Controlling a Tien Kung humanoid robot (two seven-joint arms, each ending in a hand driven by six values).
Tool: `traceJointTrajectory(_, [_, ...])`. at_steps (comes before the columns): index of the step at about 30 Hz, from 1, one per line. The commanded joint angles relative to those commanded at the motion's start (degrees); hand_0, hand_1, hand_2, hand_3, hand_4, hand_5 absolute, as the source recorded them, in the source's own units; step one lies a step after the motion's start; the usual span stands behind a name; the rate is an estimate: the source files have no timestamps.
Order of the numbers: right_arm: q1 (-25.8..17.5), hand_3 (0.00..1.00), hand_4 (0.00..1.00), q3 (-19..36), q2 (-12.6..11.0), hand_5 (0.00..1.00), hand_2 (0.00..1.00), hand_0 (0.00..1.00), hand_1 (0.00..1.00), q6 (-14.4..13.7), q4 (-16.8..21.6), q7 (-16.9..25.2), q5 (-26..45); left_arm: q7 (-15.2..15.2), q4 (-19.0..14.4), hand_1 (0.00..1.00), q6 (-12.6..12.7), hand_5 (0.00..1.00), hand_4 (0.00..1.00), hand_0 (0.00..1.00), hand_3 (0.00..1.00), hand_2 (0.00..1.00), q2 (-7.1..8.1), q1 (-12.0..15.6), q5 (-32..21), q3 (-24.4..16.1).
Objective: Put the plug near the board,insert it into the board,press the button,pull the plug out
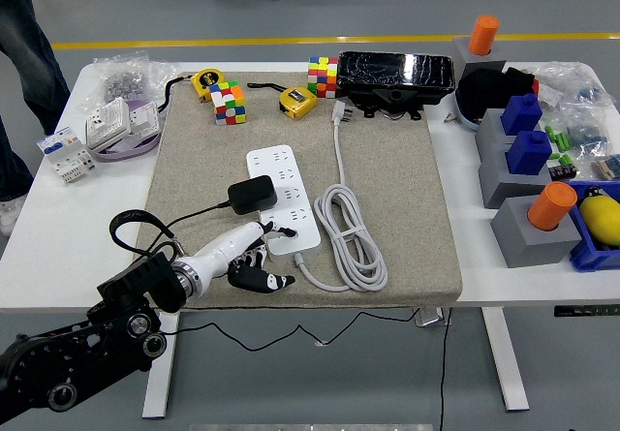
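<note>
A white power strip (282, 197) lies on the grey mat (387, 189), its white cord (351, 239) coiled to its right. A black plug adapter (253, 194) sits on the strip's left side, its black cable trailing left to a loop near the mat's edge. My left hand (254, 254), white and black, reaches in from the lower left. Its index finger points at the near end of the strip, where the button is. The other fingers are curled under and hold nothing. My right arm is out of view.
Two colour cubes (230, 101), two yellow tape measures (298, 100) and a black box (397, 73) line the mat's far edge. Grey blocks with orange and blue pegs (531, 150) stand at the right. White electrical parts (68, 152) lie at far left. A person's legs (19, 34) stand at top left.
</note>
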Motion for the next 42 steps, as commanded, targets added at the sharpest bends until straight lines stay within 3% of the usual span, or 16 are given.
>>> traceJointTrajectory(3, [0.01, 0.568, 0.909, 0.04, 0.00, 0.428, 0.666, 0.545, 0.646, 0.00, -0.04, -0.03, -0.02, -5.05, -0.60, 0.073, 3.16, 0.237, 0.829, 0.084, 0.726, 0.146, 0.05, 0.04, -3.22, -0.77])
traceJointTrajectory(4, [0.01, 0.567, 0.909, 0.05, -0.01, 0.428, 0.666, 0.545, 0.646, -0.01, -0.02, -0.03, -0.03, -6.89, -0.74, 0.132, 4.32, 0.242, 0.820, 0.163, 0.600, 0.241, 0.03, 0.04, -4.61, -1.00])
traceJointTrajectory(9, [-0.06, 0.567, 0.909, -0.11, 0.02, 0.428, 0.666, 0.545, 0.646, -0.03, -0.06, -0.01, 0.05, -16.40, 0.40, 0.132, 11.19, 0.242, 0.820, 0.163, 0.600, 0.241, -0.74, -0.59, -11.28, -2.25])
traceJointTrajectory(10, [-0.07, 0.567, 0.908, -0.14, 0.05, 0.428, 0.667, 0.544, 0.646, -0.02, -0.06, -0.01, 0.07, -17.71, 1.04, 0.310, 12.39, 0.244, 0.818, 0.255, 0.574, 0.444, -1.06, -0.81, -11.78, -2.54])
traceJointTrajectory(12, [-0.08, 0.567, 0.908, -0.17, 0.08, 0.428, 0.667, 0.544, 0.646, -0.03, -0.02, 0.01, 0.09, -19.08, 2.09, 0.310, 13.77, 0.244, 0.818, 0.255, 0.574, 0.444, -1.62, -1.18, -12.37, -2.97])
traceJointTrajectory(16, [-0.11, 0.567, 0.908, -0.30, 0.06, 0.428, 0.667, 0.544, 0.646, -0.05, 0.00, 0.02, 0.16, -19.99, 5.36, 0.310, 15.17, 0.244, 0.818, 0.255, 0.574, 0.444, -3.36, -2.60, -10.30, -3.66])
traceJointTrajectory(17, [-0.06, 0.567, 0.908, -0.34, 0.03, 0.428, 0.667, 0.544, 0.646, -0.06, 0.01, 0.01, 0.16, -19.87, 6.36, 0.529, 15.69, 0.231, 0.820, 0.414, 0.587, 0.505, -3.89, -3.27, -9.58, -3.69])
traceJointTrajectory(22, [-0.04, 0.567, 0.908, -0.35, -0.01, 0.428, 0.667, 0.544, 0.646, -0.08, -0.05, 0.03, 0.27, -17.23, 10.25, 0.529, 15.68, 0.231, 0.820, 0.414, 0.587, 0.505, -5.58, -5.65, -4.05, -3.38])
traceJointTrajectory(23, [-0.04, 0.567, 0.908, -0.35, -0.01, 0.428, 0.667, 0.544, 0.645, -0.08, -0.05, 0.02, 0.28, -16.47, 11.20, 0.839, 15.43, 0.226, 0.878, 0.796, 0.848, 0.797, -5.88, -6.05, -2.45, -3.35])
traceJointTrajectory(28, [-0.04, 0.567, 0.908, -0.41, -0.03, 0.428, 0.667, 0.544, 0.645, -0.08, -0.06, 0.01, 0.36, -12.30, 14.57, 0.839, 13.12, 0.226, 0.878, 0.796, 0.848, 0.797, -7.02, -7.18, 2.29, -3.43])
traceJointTrajectory(29, [-0.04, 0.568, 0.909, -0.47, -0.03, 0.428, 0.667, 0.544, 0.646, -0.06, -0.07, 0.00, 0.39, -12.12, 15.38, 0.877, 13.06, 0.267, 0.946, 0.842, 0.884, 0.847, -7.25, -7.30, 2.98, -3.37])
traceJointTrajectory(34, [-0.11, 0.568, 0.909, -0.56, 0.04, 0.428, 0.667, 0.544, 0.646, -0.04, -0.10, 0.00, 0.44, -12.95, 17.79, 0.877, 13.87, 0.267, 0.946, 0.842, 0.884, 0.847, -7.84, -7.47, 4.00, -3.45])
traceJointTrajectory(35, [-0.11, 0.568, 0.908, -0.60, 0.04, 0.427, 0.667, 0.544, 0.647, -0.03, -0.11, 0.00, 0.46, -12.79, 18.28, 0.843, 13.83, 0.226, 0.913, 0.815, 0.875, 0.826, -7.91, -7.55, 4.02, -3.45])
traceJointTrajectory(40, [-0.05, 0.568, 0.908, -0.63, -0.02, 0.427, 0.667, 0.544, 0.647, -0.05, -0.04, 0.03, 0.43, -11.63, 20.12, 0.843, 13.77, 0.226, 0.913, 0.815, 0.875, 0.826, -8.00, -7.61, 4.82, -3.48])
traceJointTrajectory(41, [-0.04, 0.568, 0.909, -0.57, -0.01, 0.427, 0.667, 0.544, 0.646, -0.06, -0.03, 0.03, 0.41, -11.40, 20.54, 0.726, 13.70, 0.173, 0.850, 0.736, 0.699, 0.700, -7.98, -7.58, 4.81, -3.51])
traceJointTrajectory(42, [-0.03, 0.568, 0.909, -0.54, 0.01, 0.427, 0.667, 0.544, 0.646, -0.06, -0.04, 0.03, 0.40, -11.30, 20.89, 0.726, 13.69, 0.173, 0.850, 0.736, 0.699, 0.700, -7.94, -7.57, 4.82, -3.53])
